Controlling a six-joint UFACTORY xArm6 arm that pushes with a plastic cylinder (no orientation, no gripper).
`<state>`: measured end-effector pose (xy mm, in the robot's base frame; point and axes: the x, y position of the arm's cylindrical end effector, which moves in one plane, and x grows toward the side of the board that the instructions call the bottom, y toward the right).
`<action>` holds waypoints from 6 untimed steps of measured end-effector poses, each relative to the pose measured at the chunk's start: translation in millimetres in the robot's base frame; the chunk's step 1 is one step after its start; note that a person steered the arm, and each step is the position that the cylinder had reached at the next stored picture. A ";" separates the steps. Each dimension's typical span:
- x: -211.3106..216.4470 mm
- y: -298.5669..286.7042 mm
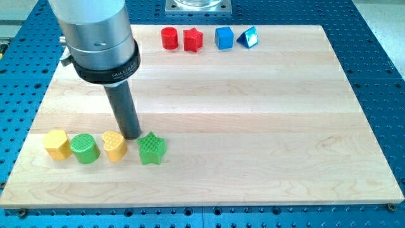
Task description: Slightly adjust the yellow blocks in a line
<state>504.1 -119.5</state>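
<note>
Near the board's (253, 95) bottom-left corner, a yellow hexagon block (57, 144), green cylinder (84, 148), yellow heart block (114, 145) and green star (152, 149) are sitting in a row. My tip (131, 135), a bare rod gripping nothing, is standing just behind the heart, seemingly placed to nudge it. Red and blue blocks are waiting along the top edge.

wooden board (253, 114), eight coloured blocks along top and bottom-left

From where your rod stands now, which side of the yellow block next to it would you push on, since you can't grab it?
I cannot grip, only push. My tip sits just to the upper right of the yellow heart block, between it and the green star. I would probably press its top edge, toward the view's bottom: the green cylinder crowds its left side, so a sideways push would likely shove that too.
</note>
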 end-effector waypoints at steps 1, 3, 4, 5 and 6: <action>-9.3 -10.3; 8.5 -56.1; 16.1 -39.2; 10.0 -30.2; -0.8 -48.8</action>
